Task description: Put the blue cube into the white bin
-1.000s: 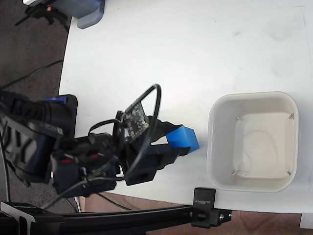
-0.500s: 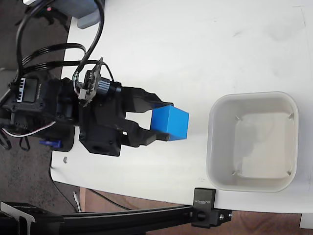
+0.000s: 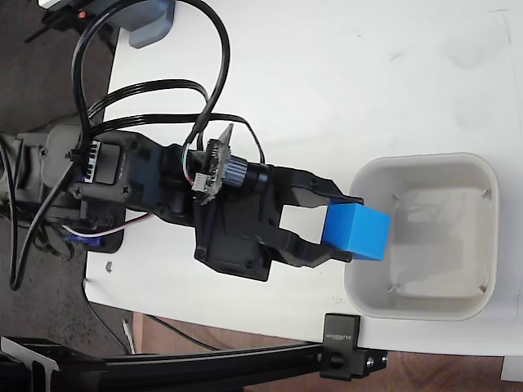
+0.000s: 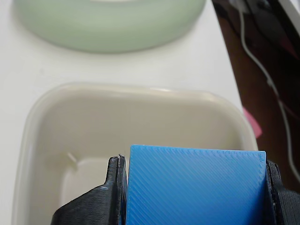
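Observation:
The blue cube (image 3: 356, 231) hangs in the air over the left rim of the white bin (image 3: 425, 304) in the fixed view. My black gripper (image 3: 347, 226) is shut on the cube, one finger on each side. In the wrist view the blue cube (image 4: 194, 185) fills the lower middle between the two black fingers (image 4: 101, 201), and the white bin (image 4: 136, 101) lies open beneath and beyond it, with nothing inside.
A pale green rounded dish (image 4: 110, 23) sits past the bin in the wrist view. A grey-blue object (image 3: 147, 20) is at the top left table corner in the fixed view. A black clamp (image 3: 343, 347) grips the table's front edge below the bin. Cables (image 3: 163, 73) loop over the arm.
The arm has carried the cube to the right, from the middle of the table to above the bin's left rim. The gripper stayed shut on the cube throughout.

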